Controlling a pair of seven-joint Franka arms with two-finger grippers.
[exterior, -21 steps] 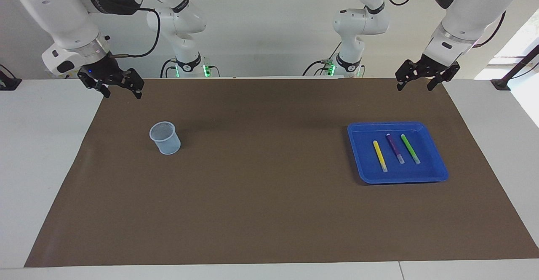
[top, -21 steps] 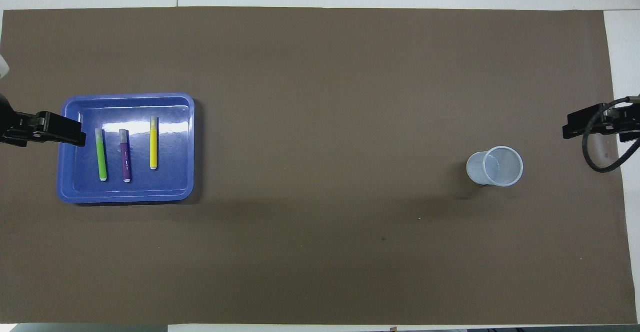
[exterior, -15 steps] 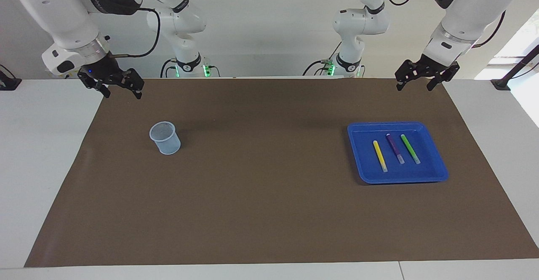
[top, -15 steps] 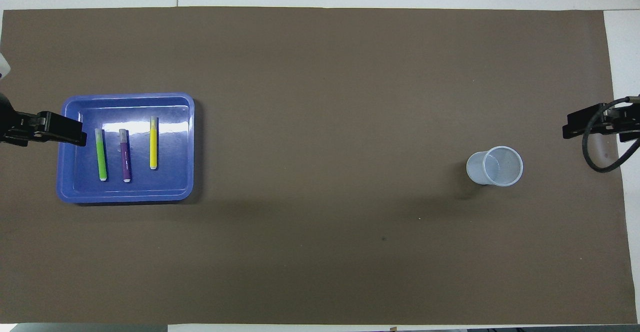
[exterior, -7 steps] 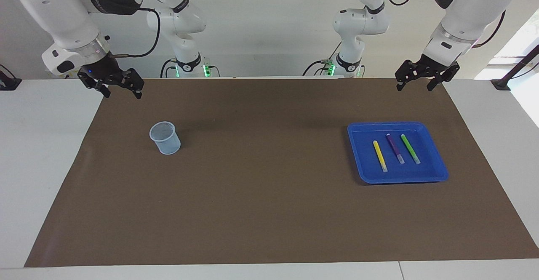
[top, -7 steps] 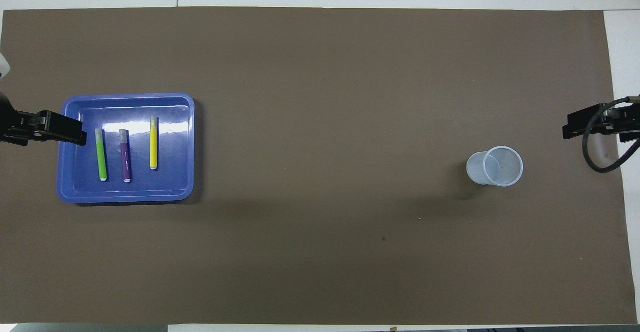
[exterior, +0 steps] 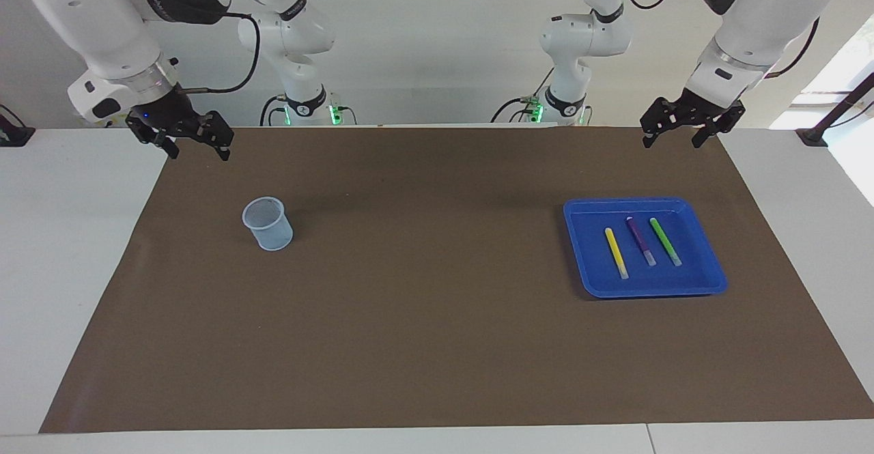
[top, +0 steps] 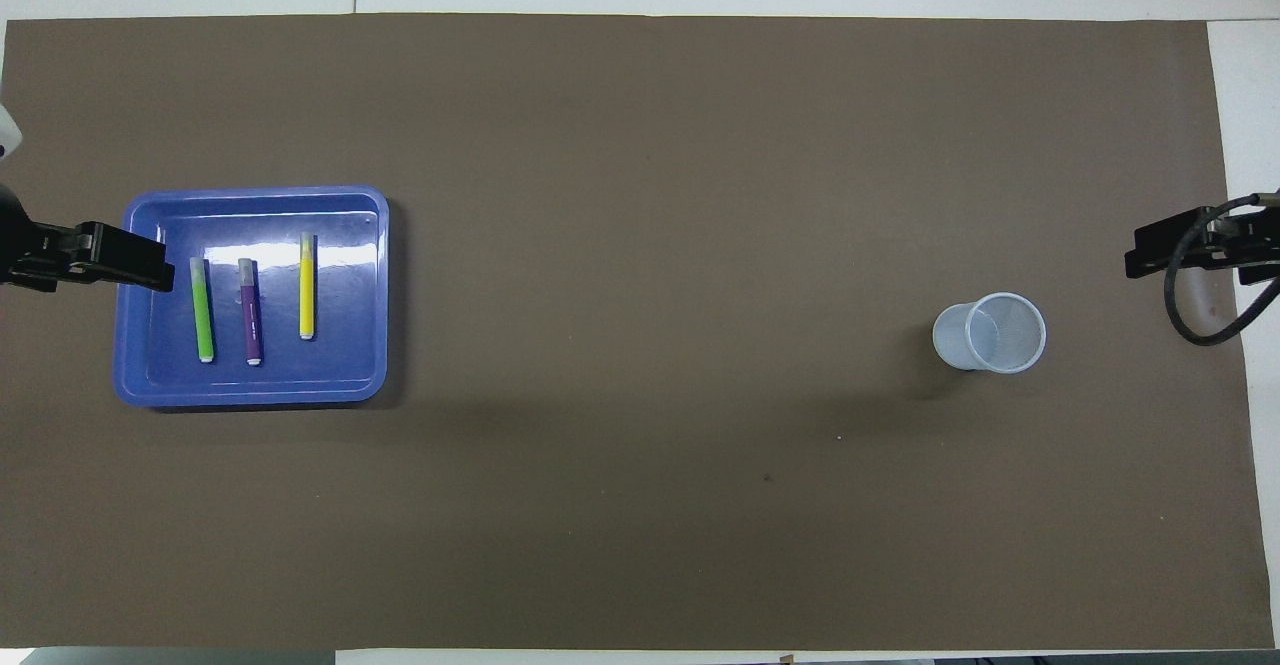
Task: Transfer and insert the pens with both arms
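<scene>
Three pens lie side by side in a blue tray point(exterior: 642, 202) toward the left arm's end of the table: yellow point(exterior: 616, 253), purple point(exterior: 640, 240) and green point(exterior: 664, 241). They also show in the overhead view as yellow point(top: 306, 286), purple point(top: 249, 312) and green point(top: 203, 310). My left gripper point(exterior: 671, 142) hangs open and empty in the air over the tray's outer side, well above it. My right gripper point(exterior: 198, 153) hangs open and empty over the middle of the mat's edge at the right arm's end.
A pale translucent cup point(exterior: 268, 223) stands upright on the brown mat point(exterior: 423, 304) toward the right arm's end; it also shows in the overhead view point(top: 990, 333). Two smaller white arms with green-lit bases point(exterior: 307, 109) stand at the robots' edge of the table.
</scene>
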